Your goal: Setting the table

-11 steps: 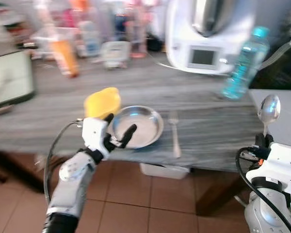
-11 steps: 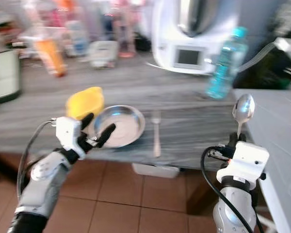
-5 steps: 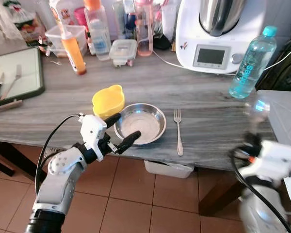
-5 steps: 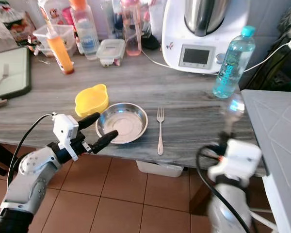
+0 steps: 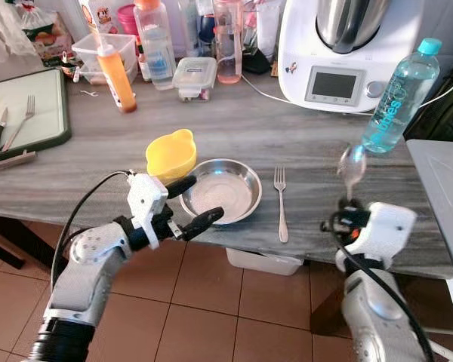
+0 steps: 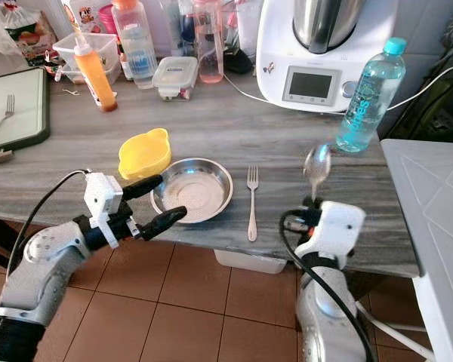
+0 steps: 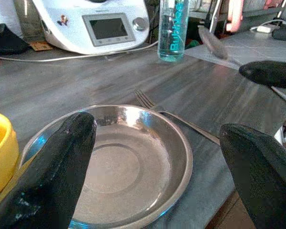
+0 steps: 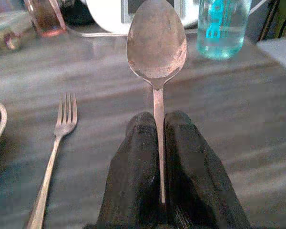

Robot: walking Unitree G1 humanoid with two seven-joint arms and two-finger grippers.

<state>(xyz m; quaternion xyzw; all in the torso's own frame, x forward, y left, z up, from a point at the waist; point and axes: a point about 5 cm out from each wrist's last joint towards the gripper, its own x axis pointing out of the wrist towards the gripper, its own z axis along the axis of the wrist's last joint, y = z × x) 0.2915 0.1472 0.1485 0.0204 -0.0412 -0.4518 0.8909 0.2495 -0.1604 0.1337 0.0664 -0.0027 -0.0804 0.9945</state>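
Right wrist view: right jaws clamp the spoon upright; left jaws apart.

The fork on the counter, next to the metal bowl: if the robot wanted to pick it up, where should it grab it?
Probably by the handle, near the end closest to the counter edge. The fork lies flat, prongs pointing away from the robot, slim handle toward it. Coming from above, fingers either side of the handle, looks easiest: the bowl sits close on its left, and the counter is bare on its right.
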